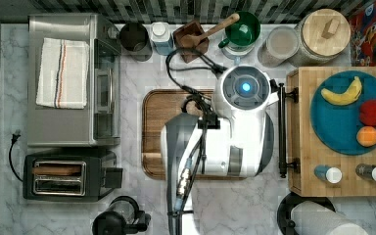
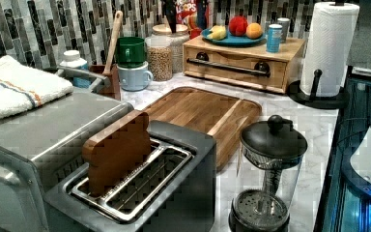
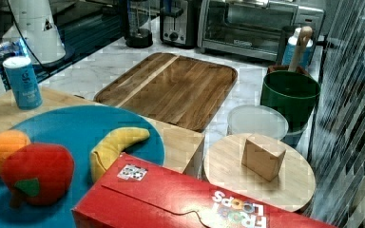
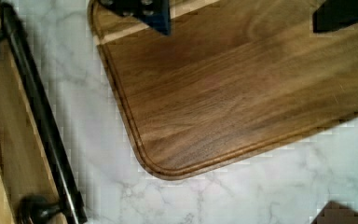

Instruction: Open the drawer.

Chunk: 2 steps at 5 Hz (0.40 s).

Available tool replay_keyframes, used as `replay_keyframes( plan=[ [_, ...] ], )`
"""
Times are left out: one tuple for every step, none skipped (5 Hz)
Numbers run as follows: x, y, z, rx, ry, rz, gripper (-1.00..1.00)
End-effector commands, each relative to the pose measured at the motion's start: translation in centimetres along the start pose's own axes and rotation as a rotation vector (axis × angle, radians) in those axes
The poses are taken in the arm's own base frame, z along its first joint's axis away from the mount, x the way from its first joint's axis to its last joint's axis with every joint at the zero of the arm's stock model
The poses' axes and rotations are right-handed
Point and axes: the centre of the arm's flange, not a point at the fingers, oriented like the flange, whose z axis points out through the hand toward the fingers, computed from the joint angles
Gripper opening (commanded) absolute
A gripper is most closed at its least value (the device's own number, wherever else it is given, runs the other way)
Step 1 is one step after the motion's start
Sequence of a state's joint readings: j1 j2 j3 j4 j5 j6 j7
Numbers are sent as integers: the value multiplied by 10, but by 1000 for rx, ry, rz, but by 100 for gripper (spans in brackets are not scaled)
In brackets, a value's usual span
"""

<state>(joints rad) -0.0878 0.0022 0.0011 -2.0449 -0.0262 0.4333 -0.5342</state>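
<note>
Above the dark brown rounded wooden tray (image 4: 242,93), the gripper (image 4: 242,18) hangs fingers apart, beside the shut light bamboo drawer (image 2: 236,65); a misjudged reach could slip off its long black bar handle (image 4: 39,121).

Red cereal box (image 3: 185,202): "FROOT LOOPS", upside down.

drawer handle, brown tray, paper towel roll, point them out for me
drawer handle (image 2: 229,67), left view, middle of the black bar
brown tray (image 3: 171,88), right view, centre of its wooden surface
paper towel roll (image 2: 329,46), left view, middle of the white roll
</note>
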Motion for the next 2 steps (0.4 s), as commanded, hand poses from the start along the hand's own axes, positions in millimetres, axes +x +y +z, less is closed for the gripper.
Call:
replay_keyframes(
  plan=[
    [11,67,27,-59,-15,-292,100],
    [12,87,35,-63,17,-364,100]
  ],
)
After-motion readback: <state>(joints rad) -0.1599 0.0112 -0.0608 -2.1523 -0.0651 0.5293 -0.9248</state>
